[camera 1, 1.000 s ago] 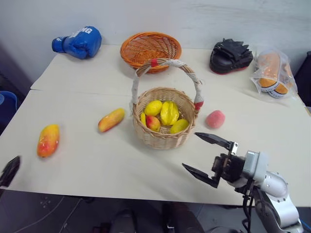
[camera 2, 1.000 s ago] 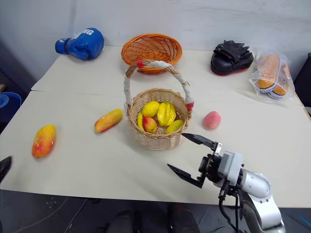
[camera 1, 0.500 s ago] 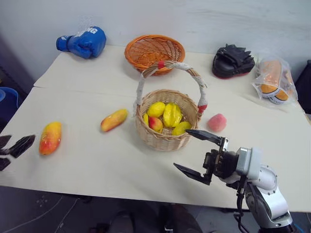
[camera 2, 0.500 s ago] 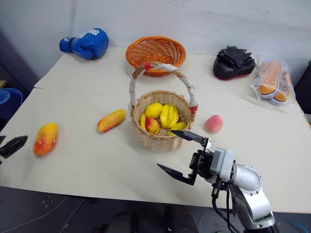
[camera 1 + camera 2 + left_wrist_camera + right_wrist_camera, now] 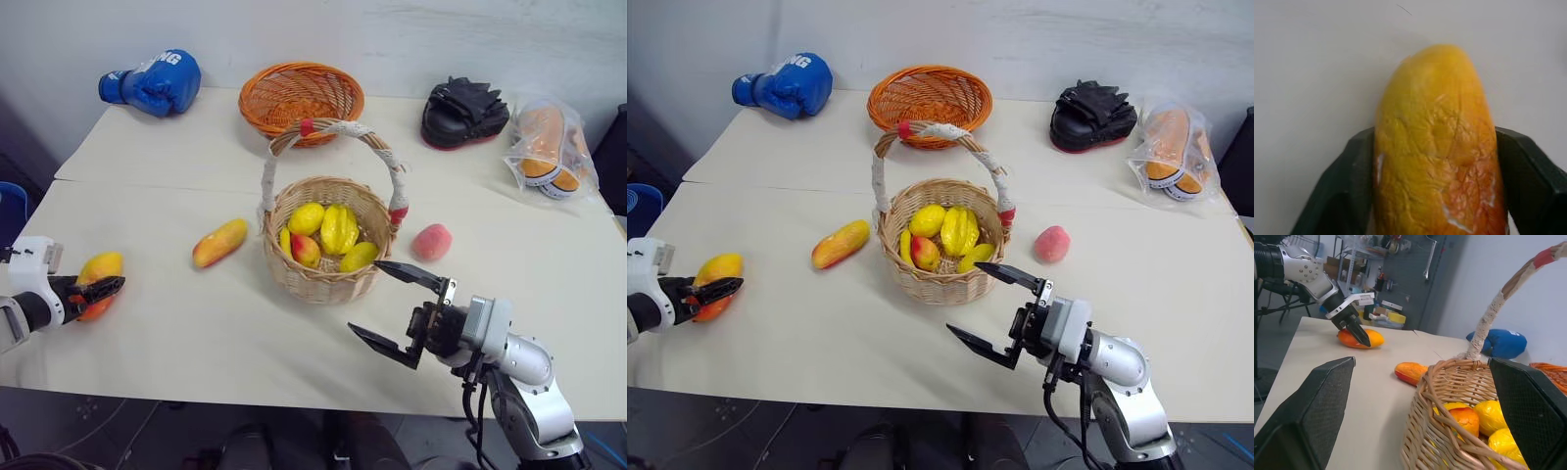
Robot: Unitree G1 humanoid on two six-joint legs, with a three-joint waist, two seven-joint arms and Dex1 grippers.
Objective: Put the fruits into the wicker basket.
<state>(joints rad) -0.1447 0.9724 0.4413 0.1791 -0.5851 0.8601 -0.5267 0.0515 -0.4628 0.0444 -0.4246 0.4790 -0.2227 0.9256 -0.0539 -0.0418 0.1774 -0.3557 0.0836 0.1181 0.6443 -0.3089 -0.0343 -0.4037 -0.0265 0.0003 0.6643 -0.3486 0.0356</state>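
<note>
The wicker basket [image 5: 328, 240] holds yellow fruits [image 5: 333, 227]; left fingers [image 5: 101, 287] straddle a mango [image 5: 95, 270], right fingers [image 5: 380, 340] wide.

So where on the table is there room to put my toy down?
Bare table lies in front of the wicker basket, between the left mango and the right tool. The back edge is crowded: boxing glove, orange basket.

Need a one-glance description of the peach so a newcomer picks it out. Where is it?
Start at the wicker basket with the tall wrapped handle, mid-table. On the side facing the bagged orange items, a small round pink-red peach lies alone on the tabletop just outside the basket wall. The other loose fruits are two elongated yellow-orange mangoes on the basket's opposite side.
</note>
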